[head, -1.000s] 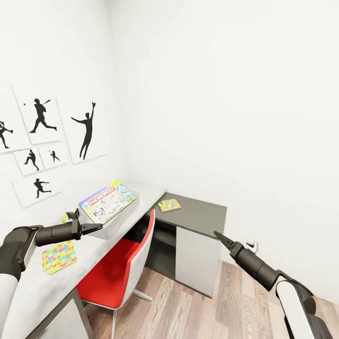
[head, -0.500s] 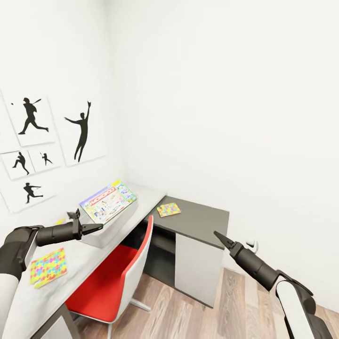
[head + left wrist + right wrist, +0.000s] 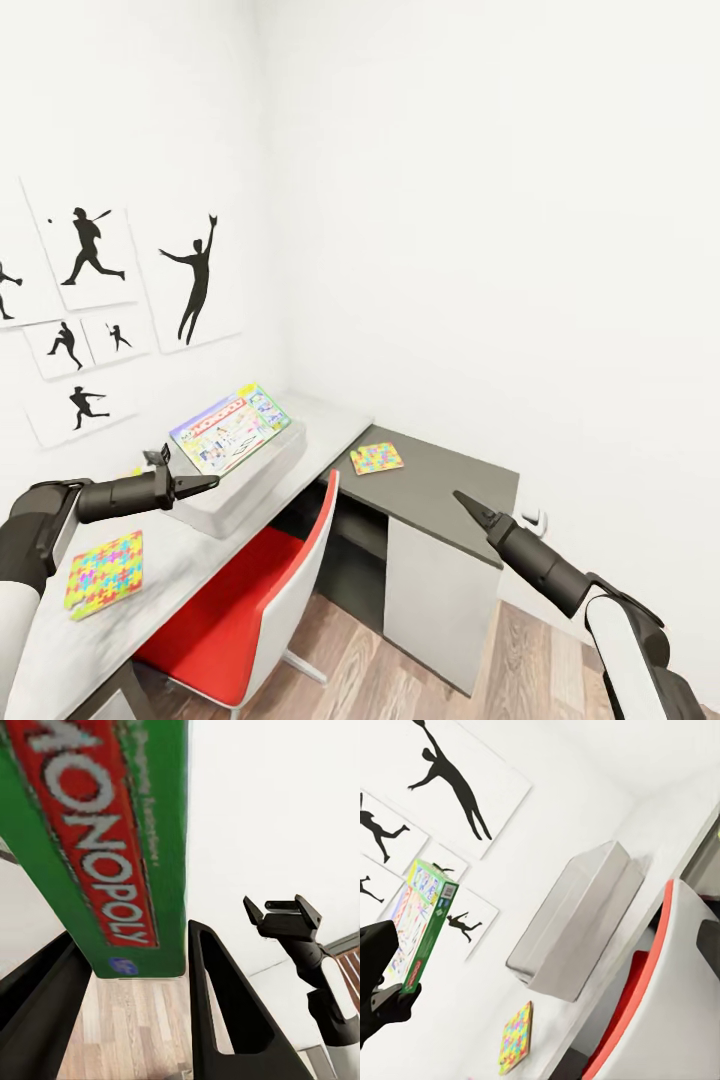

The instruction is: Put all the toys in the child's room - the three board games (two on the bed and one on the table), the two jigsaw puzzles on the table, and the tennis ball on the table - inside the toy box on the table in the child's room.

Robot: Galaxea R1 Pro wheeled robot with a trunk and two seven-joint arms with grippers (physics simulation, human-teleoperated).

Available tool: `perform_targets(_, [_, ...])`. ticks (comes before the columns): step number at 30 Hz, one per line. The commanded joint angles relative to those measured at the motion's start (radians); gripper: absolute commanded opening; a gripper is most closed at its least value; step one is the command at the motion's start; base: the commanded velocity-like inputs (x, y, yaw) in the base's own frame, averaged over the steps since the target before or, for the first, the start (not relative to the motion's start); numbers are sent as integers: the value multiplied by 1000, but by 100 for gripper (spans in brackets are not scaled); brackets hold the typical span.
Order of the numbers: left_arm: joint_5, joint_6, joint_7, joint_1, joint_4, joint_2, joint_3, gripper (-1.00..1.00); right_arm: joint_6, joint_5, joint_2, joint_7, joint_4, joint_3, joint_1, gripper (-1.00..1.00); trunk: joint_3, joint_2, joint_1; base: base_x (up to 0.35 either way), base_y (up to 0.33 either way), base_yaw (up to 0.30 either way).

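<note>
Left gripper [image 3: 205, 485] is clamped on the big board game [image 3: 230, 428], pale-green cover with red title band, held tilted above and to the near side of the toy box [image 3: 245, 480]. Right gripper [image 3: 466, 503] looks open, empty.

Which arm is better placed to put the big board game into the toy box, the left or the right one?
Left. The left gripper already holds the board game by its edge, above and to the near side of the toy box on the table. The right gripper is open, empty, and far off by the lower side desk.
</note>
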Motion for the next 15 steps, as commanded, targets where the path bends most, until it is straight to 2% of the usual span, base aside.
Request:
perform_targets(1, [-3,10,-6,-1,0,0,1,-100,7,-4,0,2,0,-2,0,100,0,-1,1,180,-126,75])
perform_targets(11, [-3,9,-6,-1,0,0,2,-100,13,-2,-7,-9,-11,-3,-2,100,0,-1,1,137,-88,9])
perform_targets(13, [-3,9,-7,-1,0,0,2,-100,20,5,-4,-38,-17,-1,-6,100,0,-1,1,116,-81,0])
perform_targets(15, [-2,9,-5,-1,0,-1,1,-100,44,26,-6,-123,-21,12,-28,100,0,-1,1,113,-81,0])
